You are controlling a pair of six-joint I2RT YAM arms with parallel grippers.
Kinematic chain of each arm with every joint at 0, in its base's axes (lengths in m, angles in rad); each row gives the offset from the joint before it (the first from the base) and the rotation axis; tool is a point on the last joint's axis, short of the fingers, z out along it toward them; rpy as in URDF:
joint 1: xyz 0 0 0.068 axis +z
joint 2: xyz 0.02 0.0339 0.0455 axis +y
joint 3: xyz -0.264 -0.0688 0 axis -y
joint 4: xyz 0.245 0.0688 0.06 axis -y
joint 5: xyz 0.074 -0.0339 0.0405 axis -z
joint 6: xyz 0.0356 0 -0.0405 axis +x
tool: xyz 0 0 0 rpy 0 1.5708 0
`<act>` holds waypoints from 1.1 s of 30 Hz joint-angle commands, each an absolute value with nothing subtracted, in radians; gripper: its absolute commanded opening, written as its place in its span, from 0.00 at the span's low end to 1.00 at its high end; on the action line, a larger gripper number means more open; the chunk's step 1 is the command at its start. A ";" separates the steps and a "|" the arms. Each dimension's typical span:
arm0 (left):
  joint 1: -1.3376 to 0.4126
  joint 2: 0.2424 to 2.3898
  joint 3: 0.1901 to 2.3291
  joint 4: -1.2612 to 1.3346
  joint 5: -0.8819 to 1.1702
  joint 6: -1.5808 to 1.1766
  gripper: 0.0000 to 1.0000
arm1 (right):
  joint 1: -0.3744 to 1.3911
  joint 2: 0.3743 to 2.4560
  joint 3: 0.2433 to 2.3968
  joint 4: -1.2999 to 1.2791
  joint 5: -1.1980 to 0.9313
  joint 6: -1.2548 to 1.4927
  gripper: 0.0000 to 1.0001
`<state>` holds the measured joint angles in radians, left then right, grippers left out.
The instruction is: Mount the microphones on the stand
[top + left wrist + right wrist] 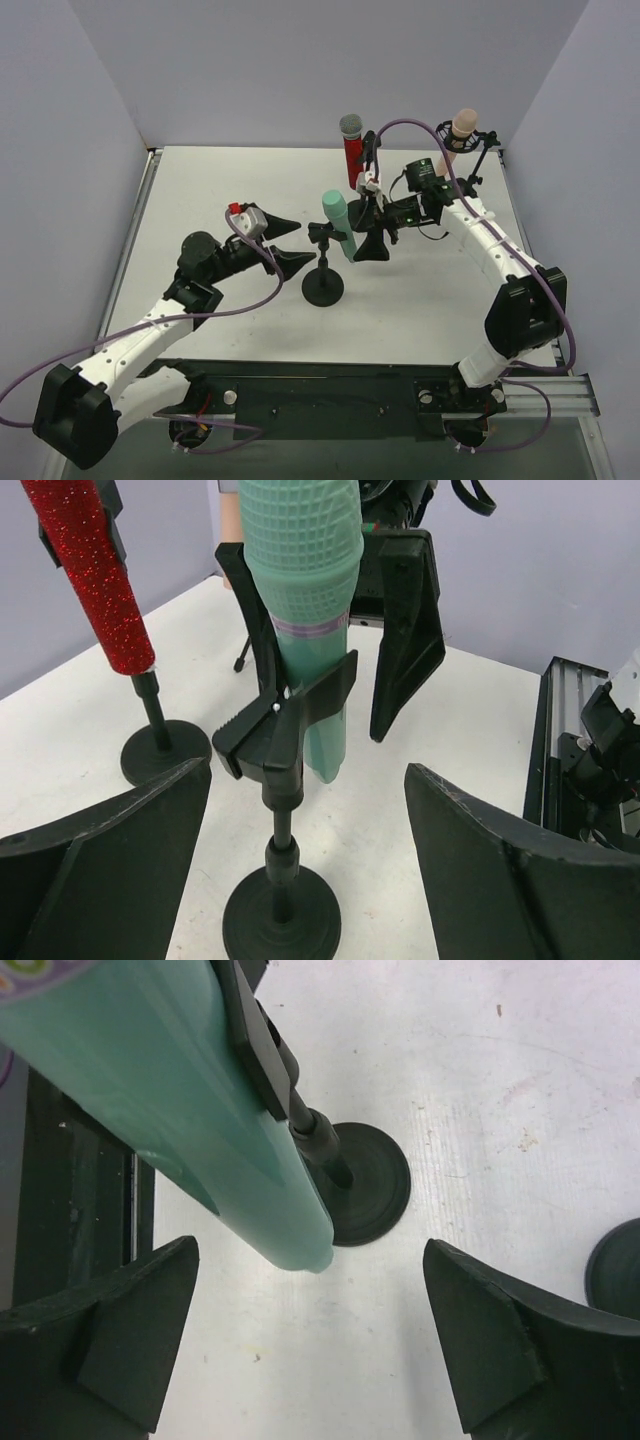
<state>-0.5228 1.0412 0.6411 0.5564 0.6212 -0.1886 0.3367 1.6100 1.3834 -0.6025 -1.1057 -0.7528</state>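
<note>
Top view: green mic clipped in centre stand; red mic at 12 o'clock of it, pink mic at 2. Left claw at 9, right claw at 3.
Left wrist: left claw spread wide, holding nothing.
Right wrist: right claw spread wide, holding nothing; green mic at 11.

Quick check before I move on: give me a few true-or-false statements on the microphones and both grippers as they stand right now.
The green microphone sits in the clamp of the clip stand. True.
The left gripper is clamped on the green microphone. False: its jaws are open and apart from it.
The red microphone lies flat on the table. False: it stands upright on a second stand.
The right gripper is open. True.
</note>
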 commanded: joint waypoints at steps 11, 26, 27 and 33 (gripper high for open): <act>-0.572 0.934 0.348 0.738 0.335 -0.172 0.90 | 0.209 1.379 1.444 -0.833 -1.006 -0.795 0.95; -0.718 1.324 0.448 1.006 0.250 0.087 0.79 | 0.065 1.140 1.088 -0.615 -1.111 -0.664 1.00; -0.718 1.333 0.459 0.984 0.255 0.084 0.78 | 0.054 1.141 1.075 -0.600 -1.123 -0.638 1.00; -0.703 1.382 0.477 1.031 0.261 0.057 0.71 | 0.049 1.140 1.046 -0.554 -1.140 -0.612 1.00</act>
